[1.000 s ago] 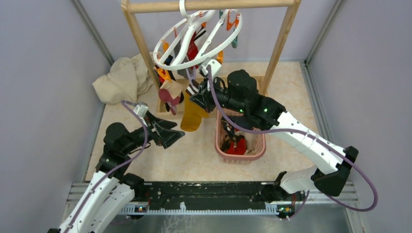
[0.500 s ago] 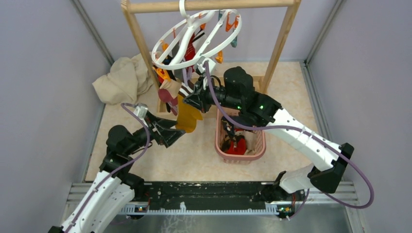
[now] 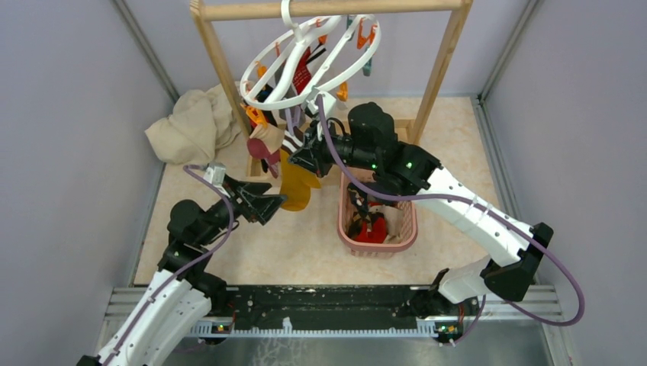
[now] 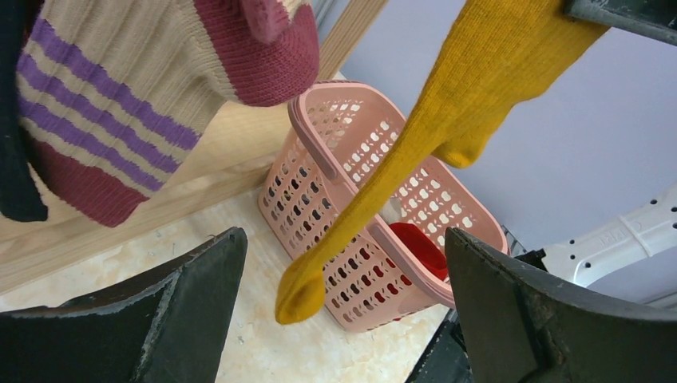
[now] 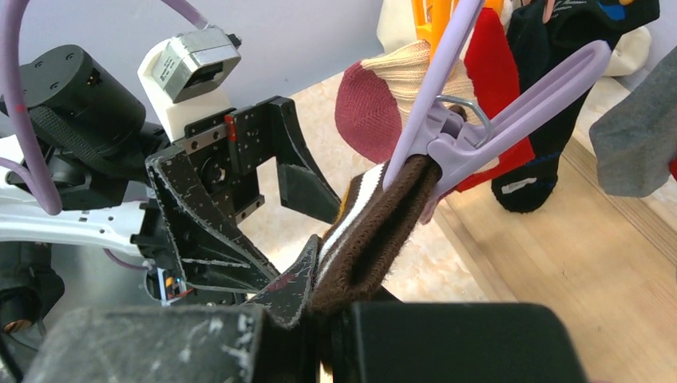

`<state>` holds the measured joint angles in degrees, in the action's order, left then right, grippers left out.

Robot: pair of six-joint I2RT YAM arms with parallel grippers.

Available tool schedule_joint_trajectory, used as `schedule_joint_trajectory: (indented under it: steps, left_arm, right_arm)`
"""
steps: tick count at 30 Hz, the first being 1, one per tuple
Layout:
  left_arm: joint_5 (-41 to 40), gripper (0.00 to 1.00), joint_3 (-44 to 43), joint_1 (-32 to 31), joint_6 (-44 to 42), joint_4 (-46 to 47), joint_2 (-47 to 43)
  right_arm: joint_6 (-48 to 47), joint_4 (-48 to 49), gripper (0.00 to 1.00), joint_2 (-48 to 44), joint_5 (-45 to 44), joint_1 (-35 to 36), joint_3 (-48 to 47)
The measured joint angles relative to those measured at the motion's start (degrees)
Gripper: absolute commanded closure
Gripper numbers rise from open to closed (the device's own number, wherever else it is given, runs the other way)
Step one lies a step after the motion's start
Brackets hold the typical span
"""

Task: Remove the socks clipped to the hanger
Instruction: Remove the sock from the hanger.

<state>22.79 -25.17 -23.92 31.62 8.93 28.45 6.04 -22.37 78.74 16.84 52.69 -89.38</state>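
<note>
The white ring hanger (image 3: 305,65) hangs tilted from the wooden bar, with several socks clipped under it. My right gripper (image 3: 301,156) (image 5: 339,279) is shut on the brown, white-striped cuff (image 5: 375,239) of the mustard yellow sock (image 3: 294,183) (image 4: 415,136). A purple clip (image 5: 471,136) still bites that cuff. The sock's toe dangles between the open fingers of my left gripper (image 3: 265,204) (image 4: 345,239) without touching them. A beige, purple and maroon striped sock (image 3: 263,145) (image 4: 144,80) hangs just left of it. Red (image 5: 491,96) and black socks (image 5: 551,104) hang behind.
A pink lattice basket (image 3: 379,245) (image 4: 319,136) holding a red sock (image 4: 419,243) stands below my right arm. The wooden rack frame (image 3: 446,61) spans the back, its base board (image 5: 575,263) under the hanger. A beige cloth (image 3: 191,126) lies at the back left.
My right gripper has shifted a little left and back with the cuff, swinging the hanger and the yellow sock. My left gripper has edged forward under the sock, still open.
</note>
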Motion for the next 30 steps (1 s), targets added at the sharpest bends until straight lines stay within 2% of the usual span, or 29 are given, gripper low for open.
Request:
schedule_joint_trajectory:
  steps: [7,12,20,23,30]
  left_arm:
    - [0.17,0.01,1.64,-1.01,0.04,4.22,2.71]
    - [-1.01,0.01,1.57,-1.97,-0.22,3.91,3.5]
    - [-8.02,0.01,-10.71,-3.65,-2.6,-8.61,9.6]
    - [-11.3,0.01,-13.53,-5.81,-3.1,-10.64,12.35]
    - [-18.86,0.01,-13.07,-14.47,-5.44,-11.58,19.71]
  right_arm:
    - [0.07,0.04,1.0,0.0,0.42,-0.13,0.0]
    - [0.15,-0.02,1.0,-0.02,-1.55,-0.26,0.07]
    - [1.7,3.34,1.0,-2.8,-10.32,-0.35,7.41]
    - [3.17,4.96,1.0,-3.02,-13.4,-0.37,9.55]
    - [4.74,7.02,1.0,-3.28,-14.91,-0.37,11.15]
